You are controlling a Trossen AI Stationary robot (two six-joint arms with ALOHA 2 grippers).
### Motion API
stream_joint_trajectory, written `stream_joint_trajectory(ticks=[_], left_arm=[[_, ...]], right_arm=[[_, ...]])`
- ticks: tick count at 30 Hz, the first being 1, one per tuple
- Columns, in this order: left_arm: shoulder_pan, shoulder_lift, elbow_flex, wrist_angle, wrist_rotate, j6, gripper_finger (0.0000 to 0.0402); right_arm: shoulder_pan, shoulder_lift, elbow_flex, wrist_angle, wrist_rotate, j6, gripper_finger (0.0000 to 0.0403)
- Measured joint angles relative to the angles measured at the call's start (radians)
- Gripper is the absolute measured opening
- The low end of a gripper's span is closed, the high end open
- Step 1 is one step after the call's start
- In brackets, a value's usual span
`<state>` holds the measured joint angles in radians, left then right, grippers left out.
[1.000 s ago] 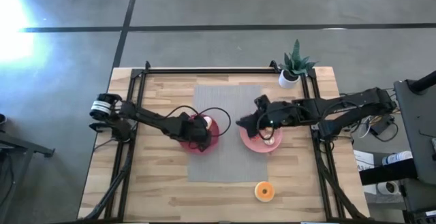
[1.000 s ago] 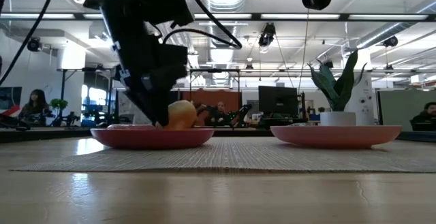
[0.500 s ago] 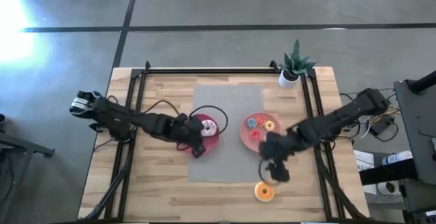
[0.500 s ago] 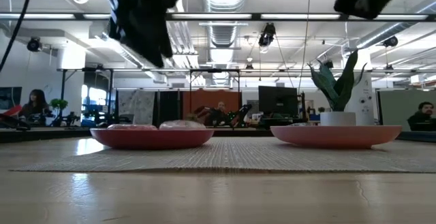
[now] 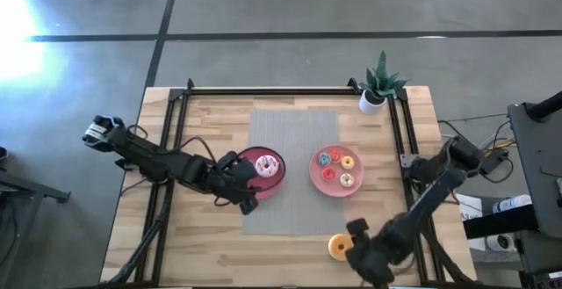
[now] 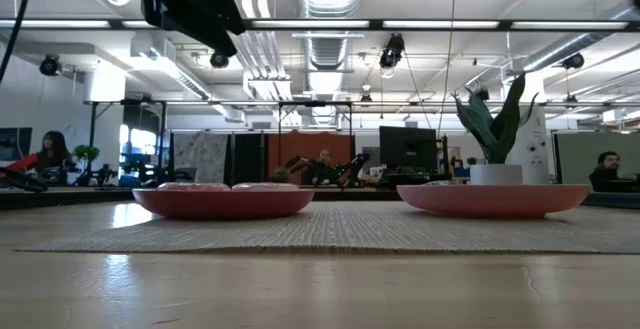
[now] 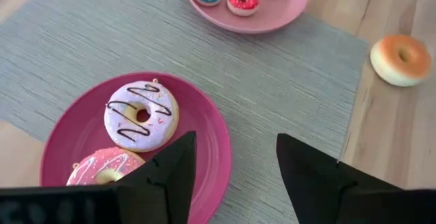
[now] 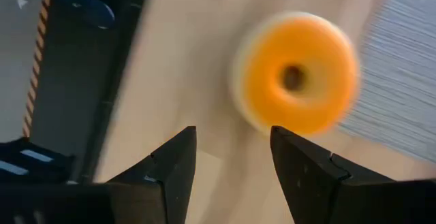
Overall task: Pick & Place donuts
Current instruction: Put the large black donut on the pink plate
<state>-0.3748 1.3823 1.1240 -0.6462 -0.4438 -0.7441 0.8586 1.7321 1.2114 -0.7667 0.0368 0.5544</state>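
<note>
Two donuts, a lilac one with chocolate drizzle (image 7: 141,114) and a pink one (image 7: 109,167), lie flat on the dark pink left plate (image 5: 263,168). Several small donuts (image 5: 336,166) lie on the lighter pink right plate (image 5: 314,179). An orange donut (image 5: 340,246) lies flat on the bare wood near the table's front edge. My left gripper (image 5: 249,192) hangs open above the left plate's near-left rim with nothing between its fingers. My right gripper (image 8: 231,139) stands open just right of the orange donut (image 8: 298,74), pointing steeply down, clear of it.
A grey woven mat (image 5: 290,135) lies under both plates. A potted plant (image 5: 379,85) stands at the far right corner. A black metal frame (image 5: 263,91) runs along the table's far edge and sides. People sit in the room beyond the table in the low view.
My left gripper has risen off the left plate and drawn back toward the table's near-left, leaving behind a donut that stood on edge and now lies flat. My right gripper has swung from above the right plate toward the near edge, sinking and rolling, to the orange donut.
</note>
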Motion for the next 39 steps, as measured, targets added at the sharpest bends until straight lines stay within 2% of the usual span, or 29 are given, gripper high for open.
stream_joint_trajectory(ticks=[3, 9, 15, 21, 25, 31, 32, 35, 39], left_arm=[[0.0, 0.003, -0.001, 0.0, 0.0, 0.01, 0.0176], [0.002, 0.003, -0.017, 0.0, -0.001, 0.012, 0.0176], [0.002, 0.003, -0.02, 0.001, 0.013, 0.002, 0.0176], [0.002, 0.003, -0.021, 0.002, 0.013, -0.016, 0.0176], [0.002, 0.003, -0.021, 0.002, 0.013, -0.034, 0.0176], [0.002, 0.003, -0.021, 0.003, 0.013, -0.05, 0.0176], [0.002, 0.003, -0.021, 0.003, 0.013, -0.052, 0.0176], [0.0, 0.003, -0.021, 0.004, 0.02, -0.066, 0.0176], [-0.006, 0.003, -0.021, 0.02, 0.026, -0.079, 0.0176]], right_arm=[[0.032, 0.062, 0.057, -0.001, 0.066, 0.008, 0.018], [0.054, 0.194, 0.141, -0.028, 0.286, 0.022, 0.0184], [0.059, 0.274, 0.192, -0.077, 0.249, 0.081, 0.0208], [0.054, 0.274, 0.159, -0.085, 0.254, 0.16, 0.0213], [0.04, 0.241, 0.097, -0.081, 0.26, 0.229, 0.0164], [-0.021, 0.159, -0.039, -0.016, 0.269, 0.355, 0.0036], [-0.036, 0.137, -0.059, 0.0, 0.267, 0.369, 0.0024], [-0.091, 0.036, -0.11, 0.014, 0.291, 0.414, 0.0017], [-0.196, -0.21, -0.175, 0.094, 0.353, 0.455, 0.0015]])
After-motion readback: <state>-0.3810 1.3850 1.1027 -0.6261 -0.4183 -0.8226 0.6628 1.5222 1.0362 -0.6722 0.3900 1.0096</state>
